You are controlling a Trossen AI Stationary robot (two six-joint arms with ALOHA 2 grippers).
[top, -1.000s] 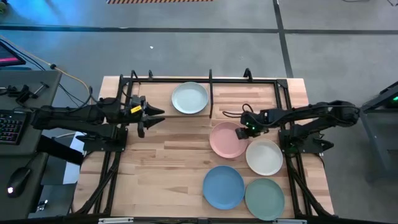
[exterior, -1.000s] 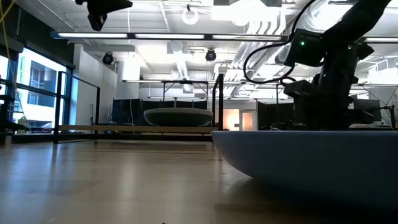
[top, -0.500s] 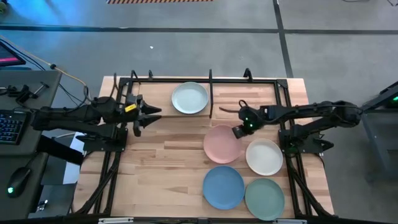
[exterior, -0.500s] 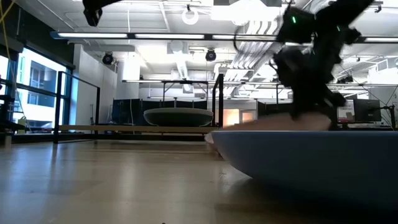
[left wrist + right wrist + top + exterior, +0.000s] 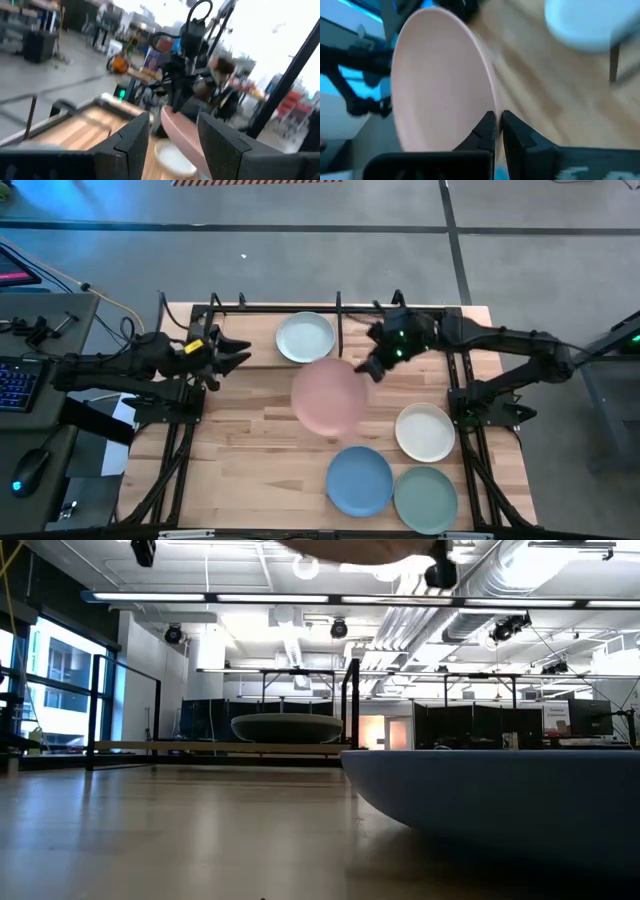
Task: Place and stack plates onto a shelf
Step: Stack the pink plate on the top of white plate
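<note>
My right gripper (image 5: 367,370) is shut on the pink plate (image 5: 328,395) and holds it high above the table's middle, in front of the shelf (image 5: 340,310). The plate also shows in the right wrist view (image 5: 440,75) and at the low view's top (image 5: 350,548). The pale mint plate (image 5: 305,338) rests on the shelf's left half. The white (image 5: 425,432), blue (image 5: 360,480) and sage green (image 5: 425,498) plates lie flat on the table at the near right. My left gripper (image 5: 238,358) is open and empty, left of the mint plate. No dark green plate shows. My right gripper pinches the pink plate's rim (image 5: 495,119) between its two fingers, at the plate's far-right edge, one finger on each face. The fingers (image 5: 512,134) come from the table's right. The plate is lifted clear and reaches out from the fingers toward the table's left.
The shelf's black rods and upright posts (image 5: 338,330) stand along the table's far edge, with a middle post beside the mint plate. The blue plate fills the low view's near right (image 5: 500,800). Bare wood lies at the table's near left (image 5: 250,470).
My right gripper has taken the pink plate off the table, carrying it up and toward the far-left, toward the shelf; the plate has left its spot beside the white plate. My left gripper has gone a little up and toward the table's left edge.
</note>
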